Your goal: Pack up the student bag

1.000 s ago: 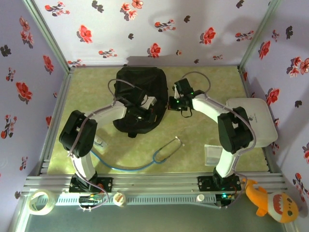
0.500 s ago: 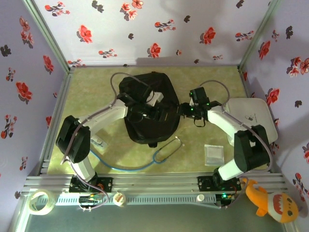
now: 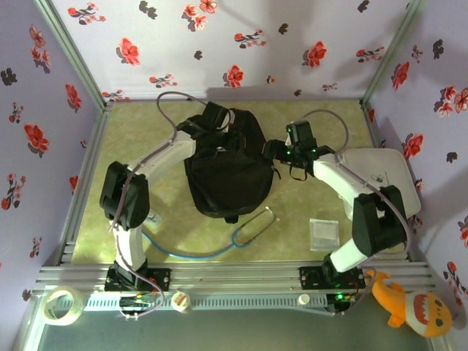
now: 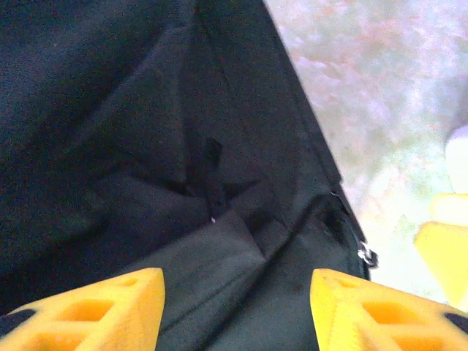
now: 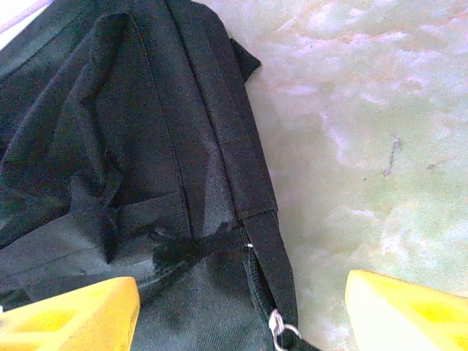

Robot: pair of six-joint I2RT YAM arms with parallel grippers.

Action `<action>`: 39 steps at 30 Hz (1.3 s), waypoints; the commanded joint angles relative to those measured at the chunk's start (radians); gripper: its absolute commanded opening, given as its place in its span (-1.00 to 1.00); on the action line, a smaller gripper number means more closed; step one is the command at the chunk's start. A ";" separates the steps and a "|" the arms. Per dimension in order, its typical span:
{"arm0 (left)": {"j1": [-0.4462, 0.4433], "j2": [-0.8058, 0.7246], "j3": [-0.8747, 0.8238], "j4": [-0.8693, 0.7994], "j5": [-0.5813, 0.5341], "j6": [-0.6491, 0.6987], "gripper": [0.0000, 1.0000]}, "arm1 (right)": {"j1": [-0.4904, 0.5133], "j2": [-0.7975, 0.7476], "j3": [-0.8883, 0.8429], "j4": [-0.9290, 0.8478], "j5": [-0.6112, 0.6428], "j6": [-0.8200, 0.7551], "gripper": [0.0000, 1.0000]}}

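Finding: release on both sides. Found left tool [image 4: 238,289] with its fingers spread above black fabric and nothing pinched between them. Found right tool [image 5: 241,303] likewise spread wide over the bag's edge, gripping nothing.

Located student bag [image 3: 227,172] lying flat on the desk [image 3: 292,248], toward the far edge and roughly midway between the left and right edges, with its long axis running far to near. Noted a zip pull [image 5: 276,323] at the bag's side. Cannot tell whether any compartment stands open.

Compared with one second ago:
- Recorded both tools then as pressed together at the bag, the left over its middle and the right at its right flank.
- Recorded the bag then as bunched and squarer, set slightly more toward the left edge. Now found longer, smoother and shifted a little toward the right edge.
- Found the left tool drawn back to the bag's far end, and the right tool just beside the right flank.

Judged as a repositioning step ended: bag set down and let go. Noted a thin looped tube [image 3: 268,212] just beside the bag's near end and a small clear packet [image 3: 323,232] toward the near right corner, both outside the bag. Judged packing therefore incomplete.
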 commanded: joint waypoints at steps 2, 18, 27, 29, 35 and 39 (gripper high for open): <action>0.008 0.098 0.117 -0.040 -0.036 -0.022 0.05 | -0.008 0.064 0.063 0.009 -0.021 0.004 0.50; -0.006 0.351 0.398 -0.165 -0.012 0.020 -0.21 | -0.019 0.166 0.054 0.028 -0.050 0.049 0.49; -0.026 0.466 0.541 -0.317 -0.089 0.051 -0.20 | -0.019 0.174 0.041 0.038 -0.060 0.062 0.47; -0.034 0.481 0.562 -0.365 -0.127 0.052 -0.20 | -0.019 0.174 0.037 0.041 -0.061 0.065 0.47; -0.049 0.508 0.590 -0.422 -0.155 0.058 -0.25 | -0.019 0.186 0.036 0.040 -0.060 0.073 0.48; -0.058 0.545 0.624 -0.472 -0.184 0.048 -0.36 | -0.019 0.192 0.031 0.043 -0.067 0.076 0.47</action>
